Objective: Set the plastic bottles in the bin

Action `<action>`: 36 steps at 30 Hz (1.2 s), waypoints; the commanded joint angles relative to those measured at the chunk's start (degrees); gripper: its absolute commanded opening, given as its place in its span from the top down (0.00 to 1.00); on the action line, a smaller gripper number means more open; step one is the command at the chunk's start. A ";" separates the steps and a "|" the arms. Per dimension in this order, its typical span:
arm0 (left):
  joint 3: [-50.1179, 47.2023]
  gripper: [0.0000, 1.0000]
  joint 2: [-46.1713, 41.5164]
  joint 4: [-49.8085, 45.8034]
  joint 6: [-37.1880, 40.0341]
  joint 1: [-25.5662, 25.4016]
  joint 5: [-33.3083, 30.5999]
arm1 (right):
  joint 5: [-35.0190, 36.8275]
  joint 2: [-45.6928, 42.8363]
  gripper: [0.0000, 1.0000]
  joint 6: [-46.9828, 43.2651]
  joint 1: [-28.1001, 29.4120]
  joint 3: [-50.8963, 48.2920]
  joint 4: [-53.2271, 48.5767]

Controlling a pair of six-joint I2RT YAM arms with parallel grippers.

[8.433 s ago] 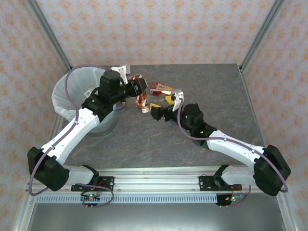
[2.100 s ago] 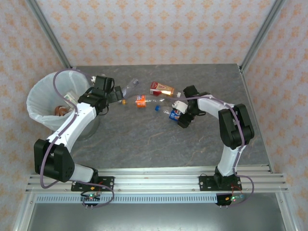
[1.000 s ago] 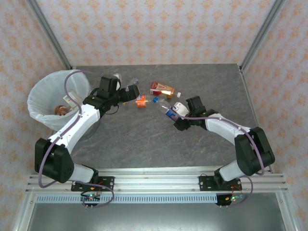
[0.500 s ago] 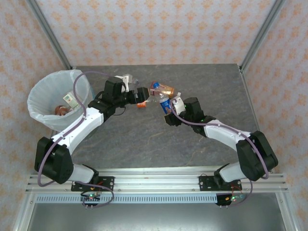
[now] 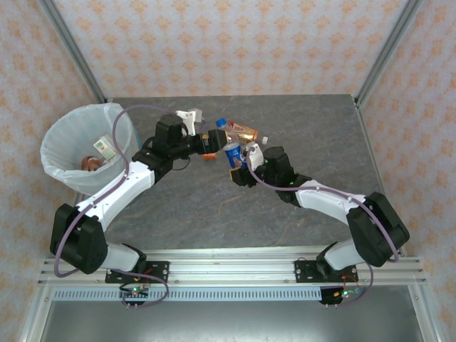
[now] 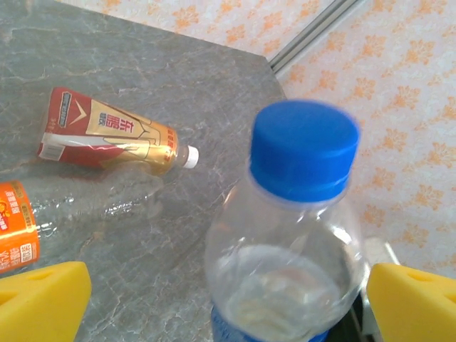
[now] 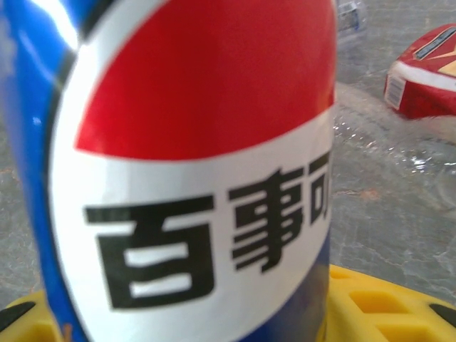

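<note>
My right gripper (image 5: 238,164) is shut on a clear bottle with a blue, red and white label (image 5: 231,151) and holds it upright above the table. The label (image 7: 192,178) looms close in the right wrist view. Its blue cap (image 6: 303,146) and clear neck stand between the wide-apart yellow fingers (image 6: 43,296) of my open left gripper (image 5: 212,137). A red-and-gold bottle (image 5: 242,132) (image 6: 107,135) lies behind. An orange-labelled bottle (image 5: 207,151) (image 6: 14,224) lies under the left gripper. The bag-lined bin (image 5: 60,139) stands at the far left with a brown bottle (image 5: 89,162) inside.
A small white cap (image 5: 264,140) is on the red-and-gold bottle. Metal frame posts and patterned walls close the back and sides. The two arms meet above the table's middle, wrist to wrist.
My right gripper has carried the blue-labelled bottle left and up towards the left gripper. The left gripper has swung right, away from the bin, until its fingers flank the bottle's neck.
</note>
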 commanded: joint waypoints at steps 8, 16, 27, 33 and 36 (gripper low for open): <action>10.19 0.04 3.96 -4.86 -2.11 -0.13 -7.96 | -4.52 0.60 0.64 0.59 0.93 1.84 3.18; 16.10 0.24 8.80 -9.38 0.99 -0.18 -6.30 | -5.66 1.68 0.64 -0.24 2.22 3.10 1.89; 18.79 0.58 8.86 -15.85 5.65 -0.20 -8.44 | -5.23 2.56 0.64 -1.42 2.60 3.96 1.42; 18.79 0.71 8.41 -16.13 5.37 -0.25 -9.06 | -5.98 2.69 0.63 -1.74 2.59 4.00 0.88; 18.71 0.77 8.36 -15.54 4.63 -0.24 -8.26 | -6.42 2.69 0.60 -1.13 2.59 3.99 1.23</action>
